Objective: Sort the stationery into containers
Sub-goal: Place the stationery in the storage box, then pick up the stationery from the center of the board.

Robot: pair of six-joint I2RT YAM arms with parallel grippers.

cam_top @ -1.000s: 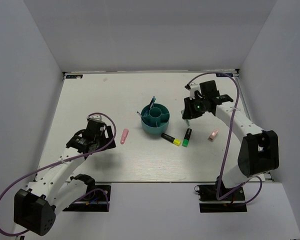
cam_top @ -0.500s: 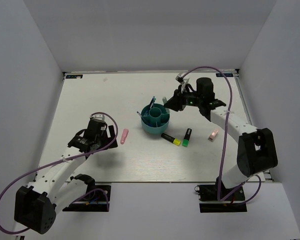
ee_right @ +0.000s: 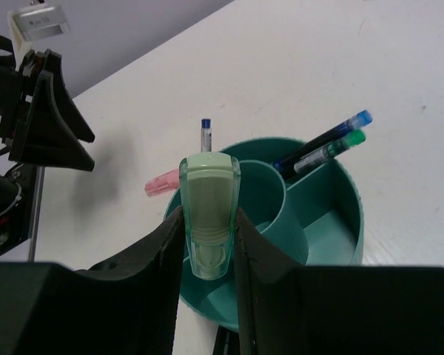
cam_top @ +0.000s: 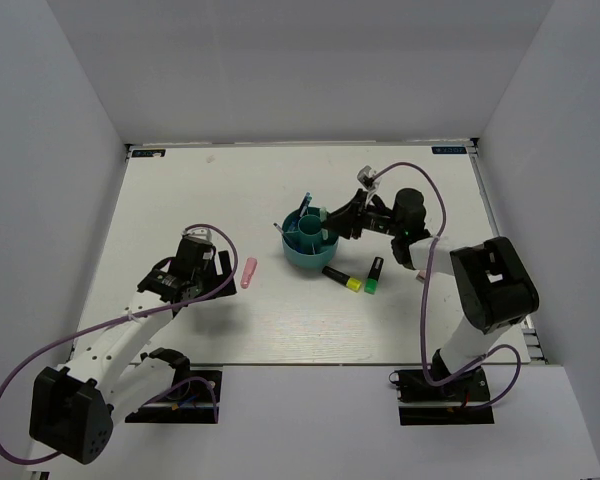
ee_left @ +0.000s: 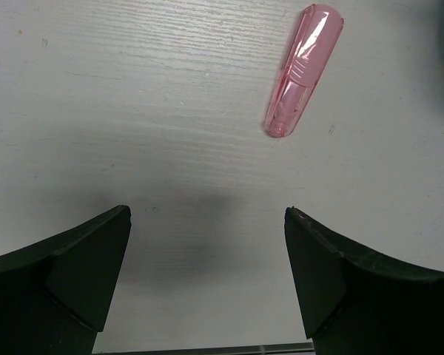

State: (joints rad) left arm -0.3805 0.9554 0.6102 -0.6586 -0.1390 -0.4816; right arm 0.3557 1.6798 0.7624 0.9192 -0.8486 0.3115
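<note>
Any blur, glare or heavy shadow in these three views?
Top external: even light, faint shadows, no glare. Left wrist: pink marker sharp; a soft shadow lies on the table between the fingers. Right wrist: pale green marker crisp, near fingers dark and featureless.

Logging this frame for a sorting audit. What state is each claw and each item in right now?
left claw, open, empty
right claw, shut on pale green marker
teal organizer, upright, thin pens leaning inside
pale green marker, held over teal organizer
pink marker, lying on table
yellow-capped marker, lying on table
green-capped marker, lying on table
</note>
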